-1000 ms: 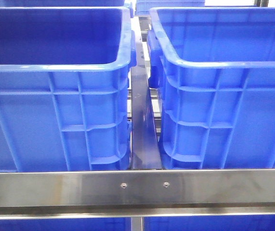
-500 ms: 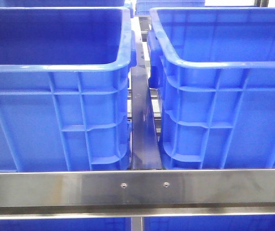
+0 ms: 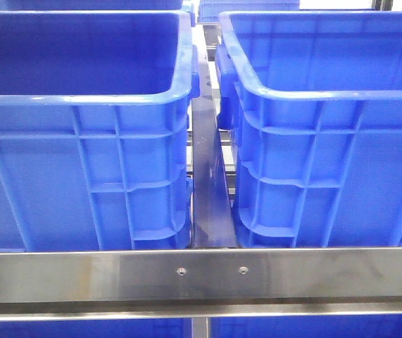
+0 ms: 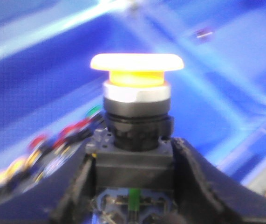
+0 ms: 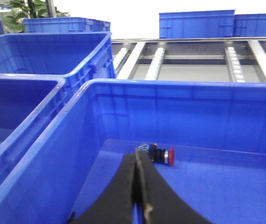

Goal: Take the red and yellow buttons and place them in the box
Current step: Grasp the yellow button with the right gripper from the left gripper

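Observation:
My left gripper (image 4: 133,158) is shut on the black body of a yellow button (image 4: 136,63) with a wide mushroom cap, held over a blue crate floor. Several more red and yellow buttons (image 4: 39,151) lie blurred behind it. My right gripper (image 5: 136,156) is shut and empty, above the inside of the right blue crate (image 5: 170,88). A red button (image 5: 162,155) with a black body lies on its side on that crate's floor, just beyond the fingertips. Neither gripper shows in the front view.
The front view shows the left crate (image 3: 81,98) and right crate (image 3: 313,91) side by side with a narrow gap, behind a steel rail (image 3: 201,274). More blue crates (image 5: 195,23) and conveyor rollers (image 5: 156,60) lie beyond.
In the front view a dark piece at the left edge inside the left crate has gone out of sight. The crates have not moved.

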Robot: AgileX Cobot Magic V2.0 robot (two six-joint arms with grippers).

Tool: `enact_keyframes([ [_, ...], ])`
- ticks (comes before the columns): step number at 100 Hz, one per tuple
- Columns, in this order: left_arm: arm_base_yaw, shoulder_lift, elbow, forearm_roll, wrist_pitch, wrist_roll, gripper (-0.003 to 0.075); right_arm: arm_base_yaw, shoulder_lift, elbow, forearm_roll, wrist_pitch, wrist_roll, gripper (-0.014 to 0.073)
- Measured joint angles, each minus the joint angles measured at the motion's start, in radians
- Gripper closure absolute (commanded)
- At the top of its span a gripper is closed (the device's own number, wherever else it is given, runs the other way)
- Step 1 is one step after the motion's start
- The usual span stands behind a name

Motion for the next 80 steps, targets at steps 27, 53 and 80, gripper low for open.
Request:
enact_keyframes([
  [27,0.000,-0.001,0.000,-0.096,0.080,0.186,0.0739,0.000,0.000,0.000,0.024,0.084,0.000,0.0069],
  [53,0.000,-0.001,0.000,-0.110,0.119,0.223,0.0739,0.000,0.000,0.000,0.101,0.217,0.000,-0.0058],
  [80,0.000,0.006,0.000,-0.143,0.167,0.270,0.0739,0.000,0.078,-0.035,0.212,0.557,0.000,-0.0058],
])
